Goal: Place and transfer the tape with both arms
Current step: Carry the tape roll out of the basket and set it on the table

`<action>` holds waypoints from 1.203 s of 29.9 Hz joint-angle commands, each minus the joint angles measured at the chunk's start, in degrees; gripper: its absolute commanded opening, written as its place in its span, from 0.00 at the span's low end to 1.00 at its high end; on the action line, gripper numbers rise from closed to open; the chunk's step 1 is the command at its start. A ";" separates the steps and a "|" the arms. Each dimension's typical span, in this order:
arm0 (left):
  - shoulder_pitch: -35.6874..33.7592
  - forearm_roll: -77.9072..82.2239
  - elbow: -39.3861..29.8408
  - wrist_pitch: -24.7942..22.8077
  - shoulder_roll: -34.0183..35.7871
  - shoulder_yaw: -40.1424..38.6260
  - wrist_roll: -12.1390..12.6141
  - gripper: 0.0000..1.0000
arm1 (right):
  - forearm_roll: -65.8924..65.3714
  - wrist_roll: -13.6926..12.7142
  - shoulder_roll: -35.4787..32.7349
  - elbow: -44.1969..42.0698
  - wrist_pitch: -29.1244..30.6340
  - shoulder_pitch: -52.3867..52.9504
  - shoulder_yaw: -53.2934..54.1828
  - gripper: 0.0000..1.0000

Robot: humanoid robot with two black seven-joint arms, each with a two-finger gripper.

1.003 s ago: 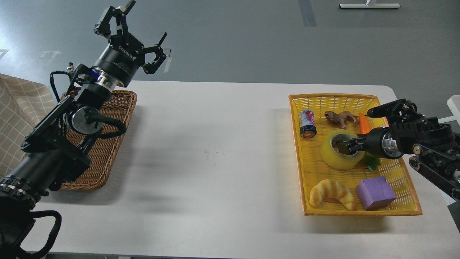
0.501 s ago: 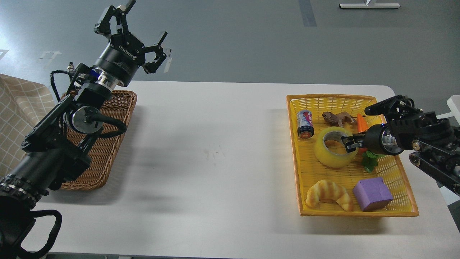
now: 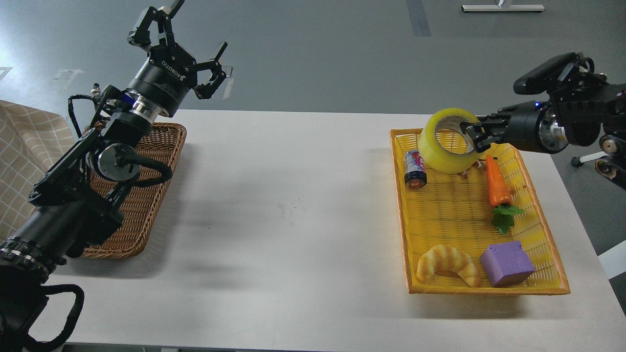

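Note:
The tape (image 3: 447, 146), a wide translucent yellow roll with a pale core, hangs in the air above the far end of the yellow basket (image 3: 535, 286). My right gripper (image 3: 473, 135) is shut on the roll's right wall, one finger inside the core. My right arm comes in from the right edge, raised. My left gripper (image 3: 183, 46) is open and empty, held high above the far end of the brown wicker basket (image 3: 146, 215) at the left.
The yellow basket holds a small can (image 3: 414, 168), a toy carrot (image 3: 498, 188), a croissant toy (image 3: 447, 264) and a purple block (image 3: 507, 263). A checked cloth (image 3: 27, 146) lies at the far left. The white table (image 3: 293, 220) spans between the baskets.
My right gripper has closed on the tape and lifted it up out of the yellow basket. The basket shifted slightly left. My left arm has not moved.

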 commanded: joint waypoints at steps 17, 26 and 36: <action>0.25 -0.02 0.00 0.00 0.34 0.00 0.00 0.98 | 0.11 0.01 33.93 -17.40 0.01 2.78 -0.90 0.00; 0.34 -0.02 0.00 0.00 1.05 -0.09 0.00 0.98 | 0.02 0.02 42.38 -27.07 0.01 1.02 -5.47 0.00; 0.34 -0.02 0.00 0.00 0.87 -0.09 0.00 0.98 | -0.42 0.10 42.38 -31.39 0.01 -0.82 -7.57 0.00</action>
